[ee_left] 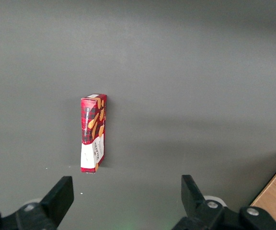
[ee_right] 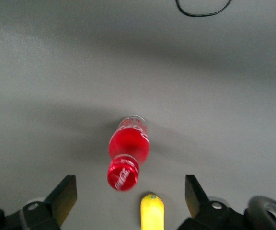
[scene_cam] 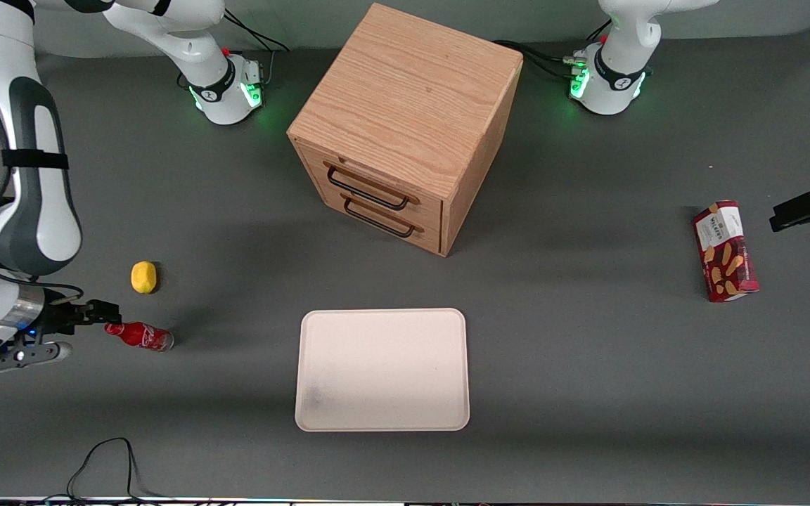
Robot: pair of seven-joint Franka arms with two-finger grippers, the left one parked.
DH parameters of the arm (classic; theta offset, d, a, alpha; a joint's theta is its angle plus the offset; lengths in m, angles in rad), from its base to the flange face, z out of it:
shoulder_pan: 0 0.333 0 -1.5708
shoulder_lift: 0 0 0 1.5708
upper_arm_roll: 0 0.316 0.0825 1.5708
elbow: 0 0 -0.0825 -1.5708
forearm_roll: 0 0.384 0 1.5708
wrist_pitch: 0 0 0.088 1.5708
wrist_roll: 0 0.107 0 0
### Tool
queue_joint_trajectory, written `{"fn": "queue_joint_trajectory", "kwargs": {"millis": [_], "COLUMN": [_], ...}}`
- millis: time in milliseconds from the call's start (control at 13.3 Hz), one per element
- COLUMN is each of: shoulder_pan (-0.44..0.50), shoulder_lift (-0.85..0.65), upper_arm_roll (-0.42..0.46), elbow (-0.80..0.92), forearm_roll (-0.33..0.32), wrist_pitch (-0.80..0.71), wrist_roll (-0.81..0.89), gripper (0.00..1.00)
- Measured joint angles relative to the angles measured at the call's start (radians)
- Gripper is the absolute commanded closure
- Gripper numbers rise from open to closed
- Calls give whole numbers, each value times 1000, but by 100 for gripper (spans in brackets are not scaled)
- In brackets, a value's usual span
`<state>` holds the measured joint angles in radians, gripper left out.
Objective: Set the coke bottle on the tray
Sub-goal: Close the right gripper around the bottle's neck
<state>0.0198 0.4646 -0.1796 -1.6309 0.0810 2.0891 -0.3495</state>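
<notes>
One tray (scene_cam: 382, 369), one coke bottle (scene_cam: 140, 336) standing under the spread, empty gripper (scene_cam: 99, 316); one lemon (scene_cam: 143, 276).

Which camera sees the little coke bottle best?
The right wrist view: the coke bottle stands centred under the open gripper. The front view shows it small, standing under the gripper, near the lemon. The left wrist view misses it.

Your right arm (scene_cam: 32, 183) is glossy white with dark grey panels and a black strap round it. Near its wrist you'll see a metal ring with a small blue light, and thin black cables. The gripper (scene_cam: 99, 313) is black, its fingers (ee_right: 63, 196) spread apart. Both round bases (scene_cam: 226, 91) glow green.
</notes>
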Motion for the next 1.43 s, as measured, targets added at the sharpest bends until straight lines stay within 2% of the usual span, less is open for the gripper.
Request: {"fn": "queue_joint_trajectory", "kwargs": {"millis": [301,376,451,526,602,1203,1429], "shoulder_pan": [4,4,4,4,4,5,12], "shoulder_lift": [1,1,3,5,7,8,-8], "upper_arm_roll": [2,2,2,2,2,2,2], "elbow": [-45,-47,-48,-49,-49,-49,-35], "forearm_roll": [1,1,1,1,1,3,4], "wrist_pitch": [47,52,52,53,53,52,-8], "wrist_roll": [2,3,3,3,3,19,65], "gripper": [1,3,42,96,100,100,100]}}
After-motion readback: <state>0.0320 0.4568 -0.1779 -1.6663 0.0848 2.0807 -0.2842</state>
